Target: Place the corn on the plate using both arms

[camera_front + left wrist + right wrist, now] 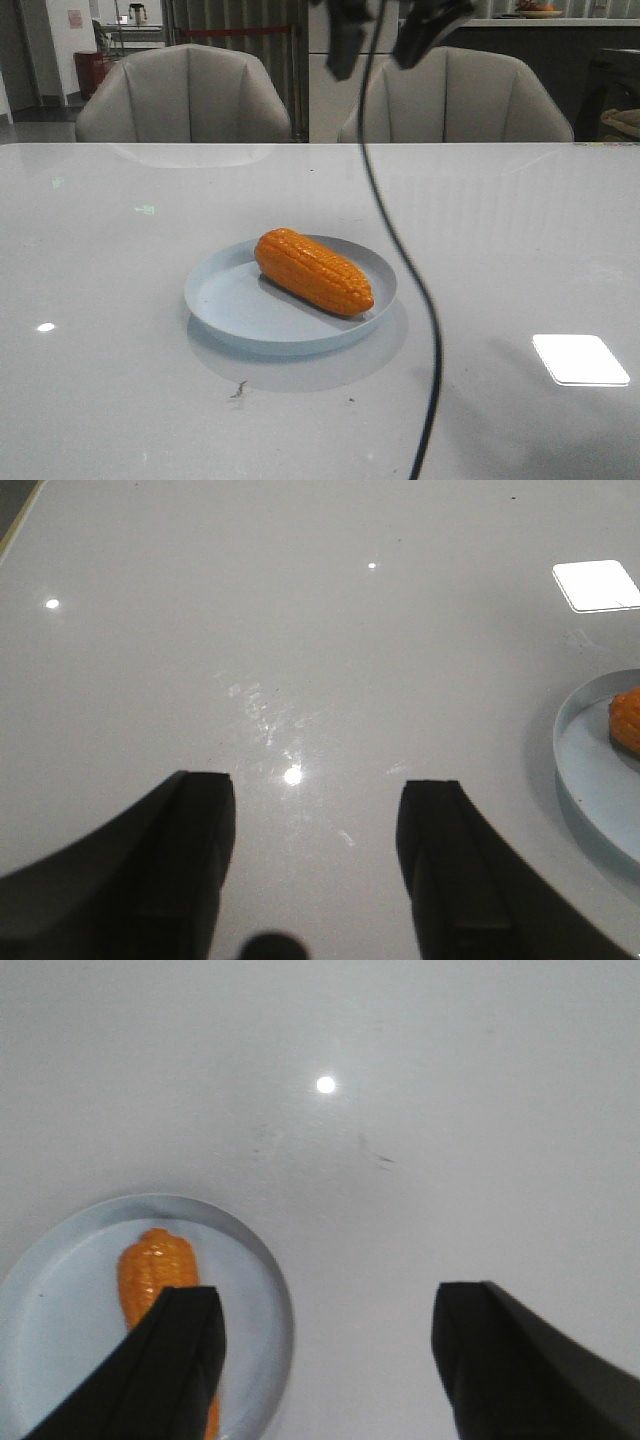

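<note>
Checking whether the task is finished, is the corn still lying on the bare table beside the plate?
No, the corn lies inside the pale blue plate, resting on its surface.

The corn (pixel 313 271), 1 orange-yellow cob with rows of bumpy kernels, lies flat inside the plate (pixel 225 305), its length running from 10 o'clock to 4 o'clock. The plate is round, shallow, pale blue, resting on the worktop (pixel 100 250).
</note>
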Tool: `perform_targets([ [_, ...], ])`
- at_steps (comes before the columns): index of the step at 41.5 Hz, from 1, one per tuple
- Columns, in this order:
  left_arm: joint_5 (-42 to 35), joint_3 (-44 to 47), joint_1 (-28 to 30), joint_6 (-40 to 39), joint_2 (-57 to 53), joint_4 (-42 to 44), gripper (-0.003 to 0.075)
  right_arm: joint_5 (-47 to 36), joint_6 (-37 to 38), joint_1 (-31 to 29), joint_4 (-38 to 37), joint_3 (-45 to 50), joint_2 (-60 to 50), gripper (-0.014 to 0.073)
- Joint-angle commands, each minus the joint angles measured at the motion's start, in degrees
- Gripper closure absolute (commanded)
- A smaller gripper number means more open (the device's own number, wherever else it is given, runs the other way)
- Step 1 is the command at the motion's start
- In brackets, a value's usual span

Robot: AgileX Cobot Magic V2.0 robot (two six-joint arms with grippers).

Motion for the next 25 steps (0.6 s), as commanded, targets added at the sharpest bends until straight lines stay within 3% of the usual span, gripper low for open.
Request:
perform_targets([
  [1,-3.35,-1.76,0.13,-0.58,-0.58,0.35,0.029,1.47,0.7,-5.48,1.61,-1.95,-7.14,0.0045],
  [13,-2.95,-1.76,0.13,-0.58,-0.58,1.02,0.029,4.36,-2.6,-17.85,3.1,3.12,-16.32,0.0045],
  [25,-2.97,-1.76,0.13,-0.58,-0.58,1.02,0.029,-7.18,-3.59,-23.41,5.39,29.2,-32.34,0.0045],
])
